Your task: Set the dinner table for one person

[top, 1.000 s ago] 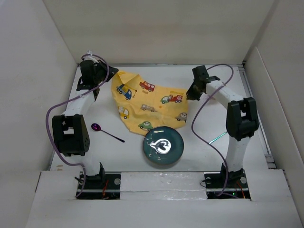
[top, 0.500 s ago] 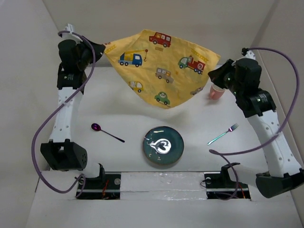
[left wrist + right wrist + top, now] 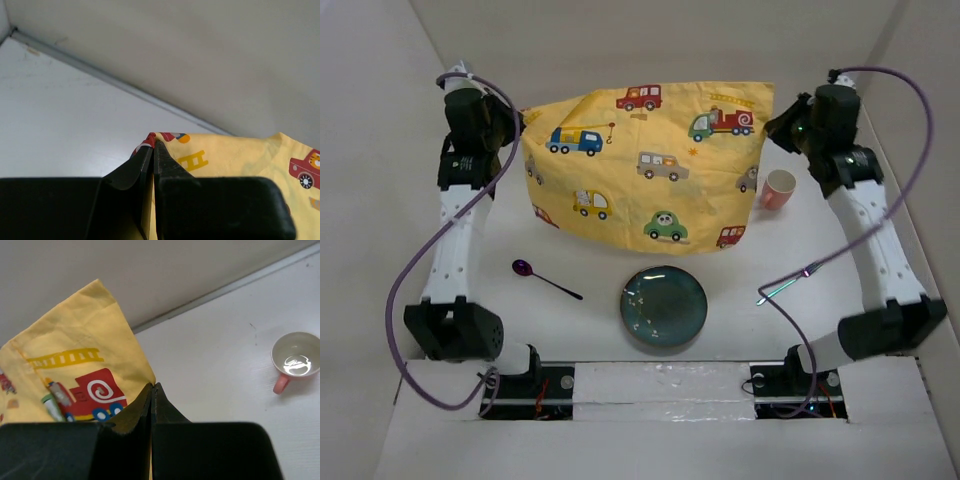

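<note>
Hanging from both jaws, each clenched on a top corner, the cloth (image 3: pixel 640 165) is spanning left-right above the bench (image 3: pixel 590 330), behind the plate (image 3: pixel 665 306).

Colour and pattern reference: items on the work surface.
The placemat (image 3: pixel 645 165) is yellow cloth printed with cartoon vehicles in red, blue, green and white, including a red fire engine with a white spiral, blue wheels and a yellow ladder. The plate (image 3: pixel 665 306) is dark teal and glossy. The spoon (image 3: pixel 545 278) has an iridescent purple bowl and a dark handle. The fork (image 3: pixel 785 286) is metallic green. The cup (image 3: pixel 778 188) is coral-pink outside, white inside. The dinner table (image 3: pixel 590 335) is matte white, as are the wall panels (image 3: pixel 650 50). The left arm (image 3: pixel 460 230) and right arm (image 3: pixel 875 240) have white links, black joints and purple cables (image 3: pixel 405 290). The left gripper (image 3: pixel 152 145) and right gripper (image 3: pixel 151 388) are black.
</note>
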